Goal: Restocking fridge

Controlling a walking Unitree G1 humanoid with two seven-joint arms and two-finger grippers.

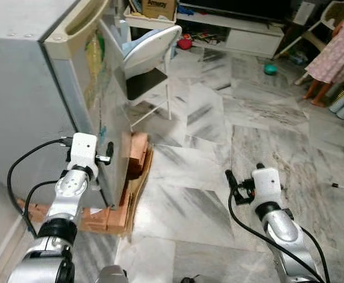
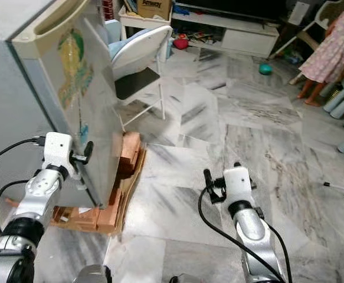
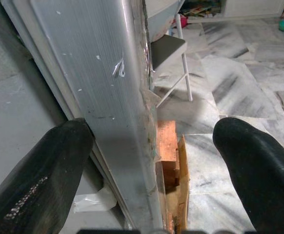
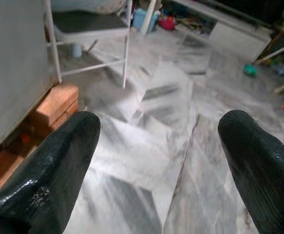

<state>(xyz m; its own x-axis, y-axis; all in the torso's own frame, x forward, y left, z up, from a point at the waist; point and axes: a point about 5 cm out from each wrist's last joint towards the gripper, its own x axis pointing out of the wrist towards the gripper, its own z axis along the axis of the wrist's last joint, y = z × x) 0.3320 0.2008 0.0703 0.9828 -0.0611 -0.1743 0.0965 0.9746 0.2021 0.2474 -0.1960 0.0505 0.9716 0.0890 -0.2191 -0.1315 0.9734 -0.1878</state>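
The fridge [image 1: 36, 88] stands on wooden blocks [image 1: 137, 154] on the marble floor [image 1: 219, 147], its door [image 2: 77, 88] barely ajar. The left gripper [image 3: 146, 146], released, straddles the door's free edge. The right gripper [image 4: 156, 161] hangs spread, holding nothing, over bare floor. Restocking looks barely begun: opening comes first.

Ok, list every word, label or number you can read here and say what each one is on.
"Armory", or close to it: dark print on the cardboard box behind the white chair; it is cut off by the frame edge, so the reading is uncertain.
Green and yellow sticker on the fridge door: it has lettering, too blurred to read.
Blue mark lower on the door: unreadable.
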